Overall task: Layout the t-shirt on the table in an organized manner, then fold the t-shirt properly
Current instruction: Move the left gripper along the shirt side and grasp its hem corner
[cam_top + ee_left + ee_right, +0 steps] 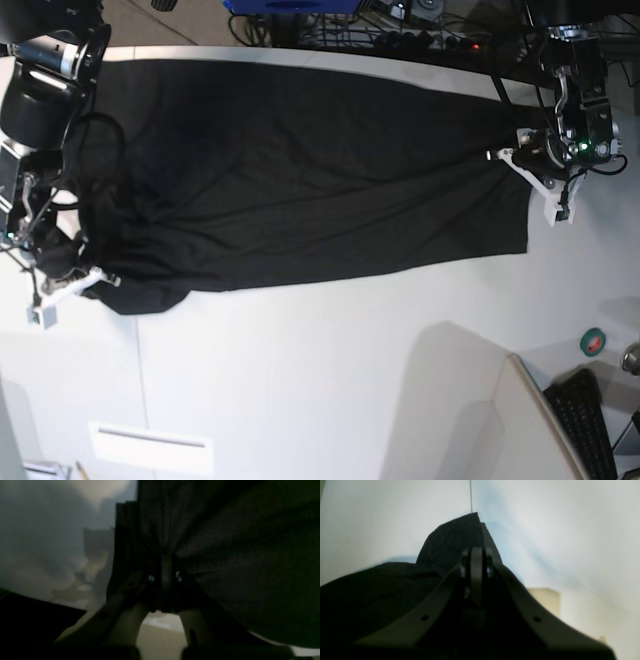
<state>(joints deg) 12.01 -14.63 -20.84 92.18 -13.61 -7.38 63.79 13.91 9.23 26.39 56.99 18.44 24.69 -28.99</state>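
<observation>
T-shirt [300,170] long axis runs arm to arm; you've got right gripper [62,290] clamped on one end, left gripper [532,172] pinching the other.

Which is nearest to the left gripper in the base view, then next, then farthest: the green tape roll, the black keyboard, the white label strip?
From the left gripper:
1. Green tape roll, at the right edge below it.
2. Black keyboard, bottom right corner.
3. White label strip, far across at bottom left.

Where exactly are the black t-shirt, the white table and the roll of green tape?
t-shirt [300,170], base view, middle of the spread cloth.
table [330,360], base view, bare top below the shirt.
roll of green tape [594,341], base view, on its ring.
</observation>
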